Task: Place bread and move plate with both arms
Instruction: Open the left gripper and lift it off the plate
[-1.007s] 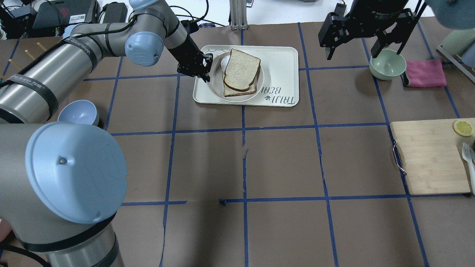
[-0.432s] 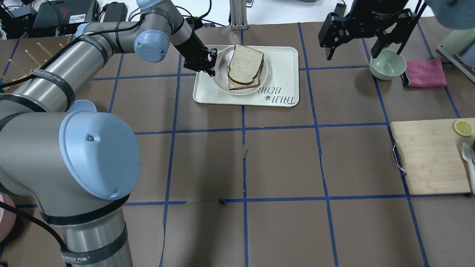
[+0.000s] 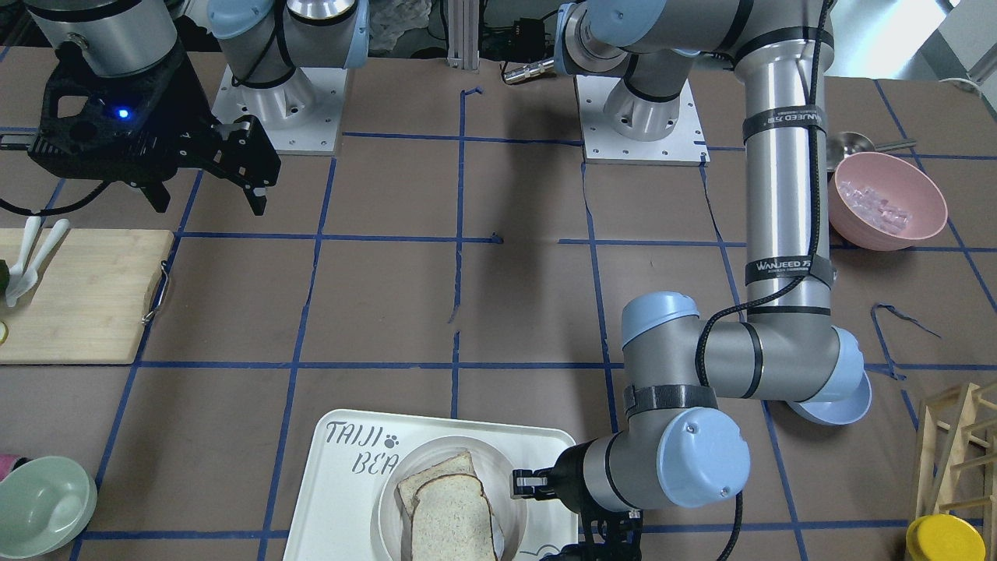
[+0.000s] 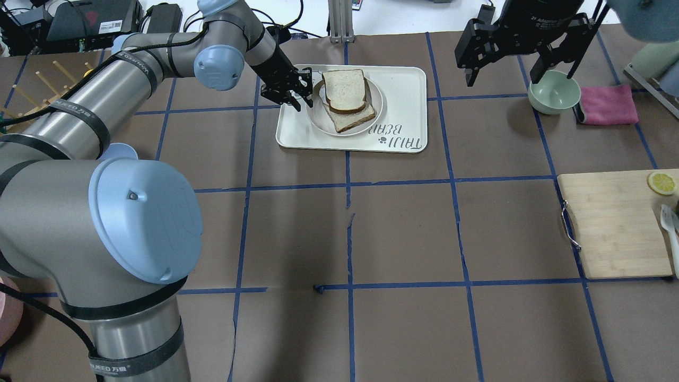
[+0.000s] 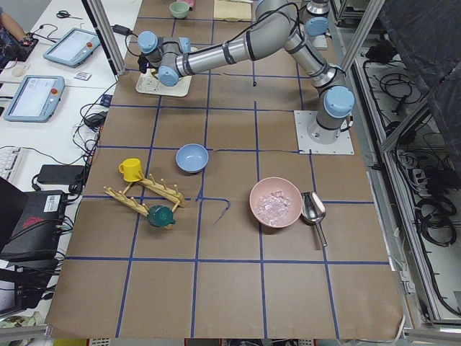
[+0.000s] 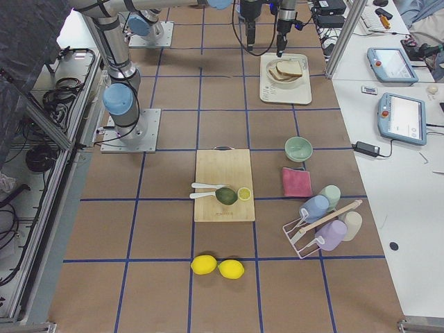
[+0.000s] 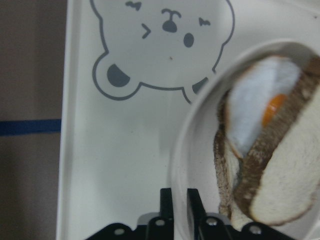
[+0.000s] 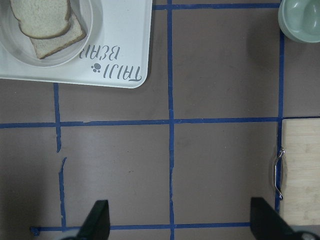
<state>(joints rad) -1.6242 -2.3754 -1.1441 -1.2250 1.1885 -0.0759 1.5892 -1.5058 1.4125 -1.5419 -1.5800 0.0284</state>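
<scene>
The round off-white plate (image 4: 377, 98) sits on the white tray (image 4: 403, 90). It holds two bread slices. The domed-top bread (image 4: 344, 86) lies on top of a squarer slice (image 4: 354, 116). The left wrist view shows a fried egg (image 7: 255, 105) between them. My left gripper (image 4: 303, 101) is opening at the plate's left rim (image 7: 185, 150), with a small gap between its fingers (image 7: 166, 200). My right gripper (image 4: 522, 63) is open and empty. It hangs high above the table, near the green bowl and away from the tray. In the right wrist view, the plate (image 8: 15, 50) and bread (image 8: 40, 15) are at the top left.
A pale green bowl (image 4: 554, 93) and a pink cloth (image 4: 607, 103) lie at the far right. A wooden cutting board (image 4: 615, 223) with a lemon slice (image 4: 661, 183) is on the right. A blue bowl (image 4: 118, 152) and a wooden rack (image 4: 32, 90) are on the left. A pink bowl (image 3: 888, 199) stands by the left arm's base.
My left gripper has moved the plate slightly toward the tray's far edge and turned it a little, so the bread slices now lie at a different angle. The right arm has not moved.
</scene>
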